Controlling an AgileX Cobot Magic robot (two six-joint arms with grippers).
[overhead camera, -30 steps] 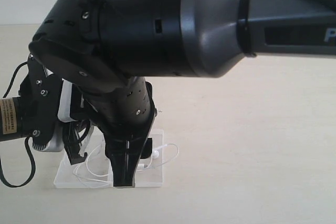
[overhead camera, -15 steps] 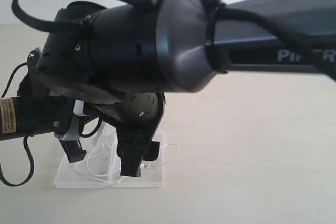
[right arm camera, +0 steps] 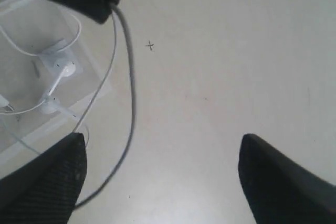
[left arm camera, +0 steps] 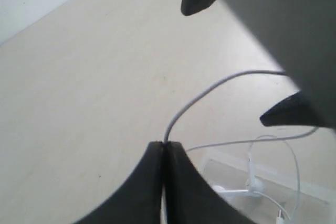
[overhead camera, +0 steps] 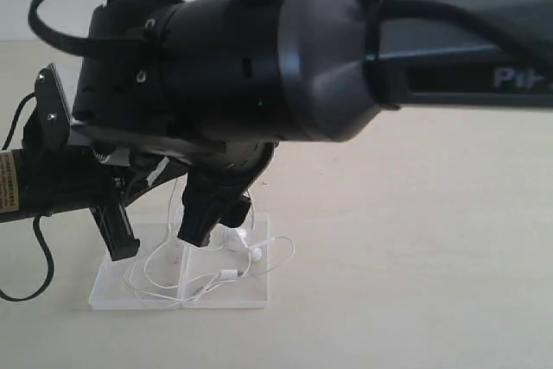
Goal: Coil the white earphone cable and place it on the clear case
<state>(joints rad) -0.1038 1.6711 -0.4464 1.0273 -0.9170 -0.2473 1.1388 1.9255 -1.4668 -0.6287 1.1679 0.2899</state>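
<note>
The clear case point(overhead camera: 112, 287) lies flat on the table, most of the white earphone cable point(overhead camera: 226, 273) looped over it with both earbuds point(right arm camera: 63, 69). My left gripper point(left arm camera: 165, 145) is shut on a strand of the cable point(left arm camera: 210, 90) that arcs away from its tips. In the exterior view it hangs as a dark finger point(overhead camera: 118, 232) over the case's left half. My right gripper point(right arm camera: 160, 148) is open with nothing between its fingers, above bare table beside the case point(right arm camera: 31, 24). Only one of its fingers point(overhead camera: 200, 218) shows from outside, just above the case's middle.
The bulky right arm point(overhead camera: 285, 58) fills the upper exterior view and hides the table behind it. The left arm point(overhead camera: 43, 187) and its black wire sit at the left edge. Pale bare tabletop point(overhead camera: 415, 248) stretches to the right of the case.
My right gripper has moved sideways and its finger tip now hangs above the case. The left gripper has risen a little, pulling a cable strand up off the case.
</note>
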